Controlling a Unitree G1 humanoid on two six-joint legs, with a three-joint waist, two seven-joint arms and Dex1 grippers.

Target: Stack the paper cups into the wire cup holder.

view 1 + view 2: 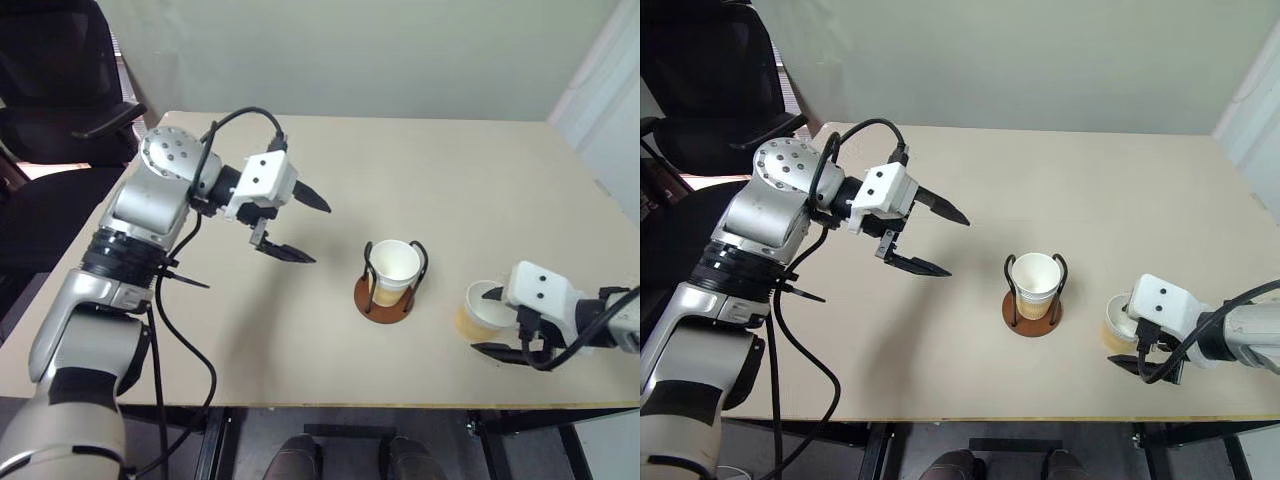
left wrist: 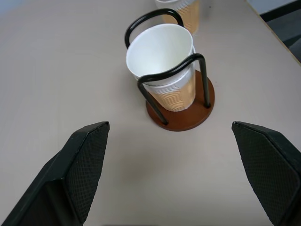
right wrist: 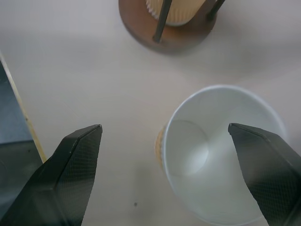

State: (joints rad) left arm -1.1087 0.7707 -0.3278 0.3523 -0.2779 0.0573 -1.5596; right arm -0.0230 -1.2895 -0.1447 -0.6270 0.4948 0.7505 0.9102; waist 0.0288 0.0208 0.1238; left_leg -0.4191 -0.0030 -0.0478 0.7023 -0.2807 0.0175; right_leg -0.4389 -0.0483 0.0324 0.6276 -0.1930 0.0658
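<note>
- Our left claw [image 1: 300, 228] hangs above the table [image 1: 420, 160], released, its two black fingers [image 2: 84, 165] spread wide with nothing between them. It points toward the wire cup holder [image 1: 385, 298] and sits well apart from it, on the holder's left.
- Our right claw [image 1: 495, 320] is released too, fingers [image 3: 75, 165] splayed, one over the mouth of a loose paper cup [image 1: 482, 310] and the other outside it. We cannot tell whether either finger touches that cup; in the right wrist view there is a gap on only one side of it.
- The loose paper cup stands upright on the table, near the holder on its right, close to the table's front edge. Its open mouth faces up and its inside is white.
- The wire cup holder stands upright near the middle of the table, reddish-brown disc base flat on the surface, black wire loops rising on both sides.
- Inside the holder sits a stack of paper cups [image 2: 164, 61], upright between the loops, the top rim level with the loop tops.
</note>
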